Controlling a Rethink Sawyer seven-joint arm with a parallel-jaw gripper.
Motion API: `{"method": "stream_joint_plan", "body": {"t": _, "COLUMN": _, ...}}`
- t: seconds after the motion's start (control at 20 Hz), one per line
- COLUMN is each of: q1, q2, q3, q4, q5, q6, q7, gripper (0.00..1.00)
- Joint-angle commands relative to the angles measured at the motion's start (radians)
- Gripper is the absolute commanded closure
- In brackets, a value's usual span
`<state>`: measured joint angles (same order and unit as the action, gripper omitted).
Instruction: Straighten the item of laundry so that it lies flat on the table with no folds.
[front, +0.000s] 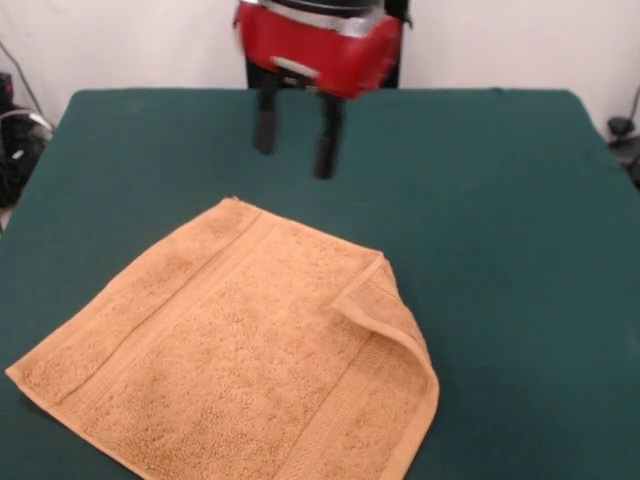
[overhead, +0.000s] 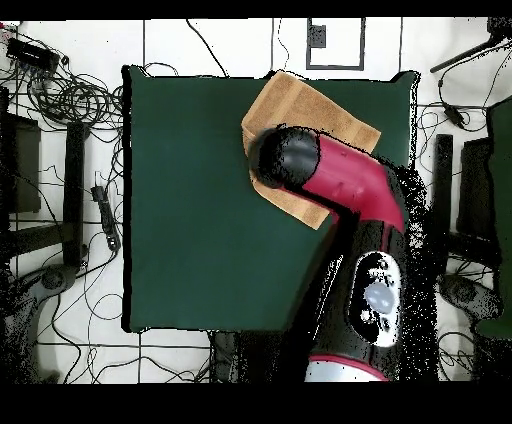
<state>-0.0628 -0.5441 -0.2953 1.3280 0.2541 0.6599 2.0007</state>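
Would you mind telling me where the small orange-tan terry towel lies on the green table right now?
In the front view the orange-tan terry towel lies on the dark green felt-covered table at lower left of centre, its right corner folded over, with the open gripper hanging above the cloth beyond it.

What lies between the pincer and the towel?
Nothing: in the front view only bare green table separates the open pincer from the towel.

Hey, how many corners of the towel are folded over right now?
1: the towel has one corner flipped over, on its right side in the front view. Its bottom edge is cut off, so another may be hidden.
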Motion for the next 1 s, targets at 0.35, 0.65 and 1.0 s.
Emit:
{"method": "stream_joint_plan", "body": {"t": 0.35, "q1": -0.263, "q2": 0.199, "q3": 0.156, "q4": -0.350, "q5": -0.197, "q6": 0.235, "q7": -0.250, "gripper": 0.00}}
{"method": "stream_joint_plan", "body": {"t": 0.65, "q1": -0.304, "q2": 0.241, "q3": 0.230, "q4": -0.393, "q5": -0.251, "q6": 0.219, "q7": -0.273, "gripper": 0.00}}
{"method": "stream_joint_plan", "body": {"t": 1.0, "q1": -0.340, "q2": 0.265, "q3": 0.270, "q4": -0.451, "q5": -0.293, "q6": 0.232, "q7": -0.287, "gripper": 0.00}}
